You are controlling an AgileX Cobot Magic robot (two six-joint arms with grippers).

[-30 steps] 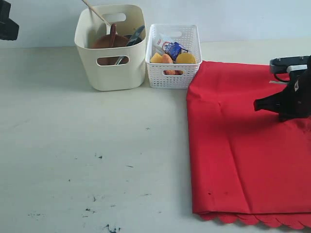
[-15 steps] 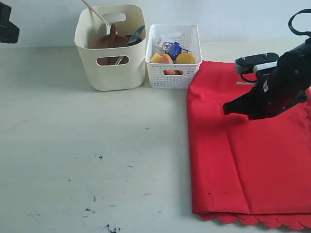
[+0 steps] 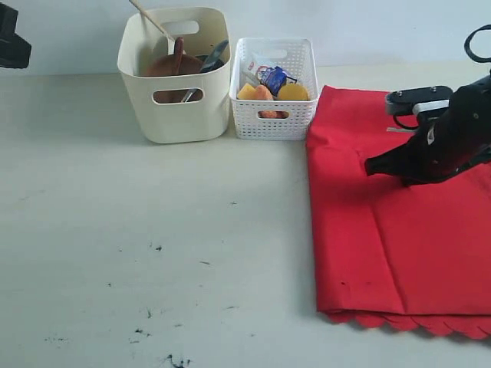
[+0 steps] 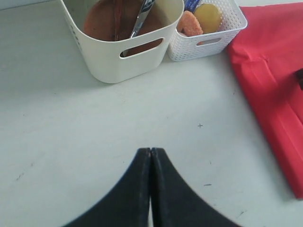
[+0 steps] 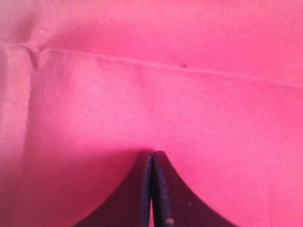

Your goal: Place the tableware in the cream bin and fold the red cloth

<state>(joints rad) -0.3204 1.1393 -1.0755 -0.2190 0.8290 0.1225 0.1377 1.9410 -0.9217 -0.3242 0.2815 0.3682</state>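
The cream bin (image 3: pixel 175 119) stands at the back and holds the brown plate (image 3: pixel 160 66), a dark spoon (image 3: pixel 178 52), a knife (image 3: pixel 212 57) and a pale chopstick (image 3: pixel 151 21). The red cloth (image 3: pixel 399 230) lies folded on the right, its scalloped edge toward the front. My right gripper (image 3: pixel 369 166) is shut, its tips low over the upper part of the cloth (image 5: pixel 142 94) with no fabric between them (image 5: pixel 152 153). The left gripper (image 4: pixel 150 150) hangs shut and empty over bare table, short of the bin (image 4: pixel 109 64).
A white lattice basket (image 3: pixel 274 123) with food and a milk carton stands right of the bin, touching the cloth's back corner. The left arm (image 3: pixel 11 34) sits at the far back left. Dark specks mark the table's front.
The right gripper swung left over the cloth, then drew back right a little. The cloth's left edge slid to the right with it. The left arm stayed still.
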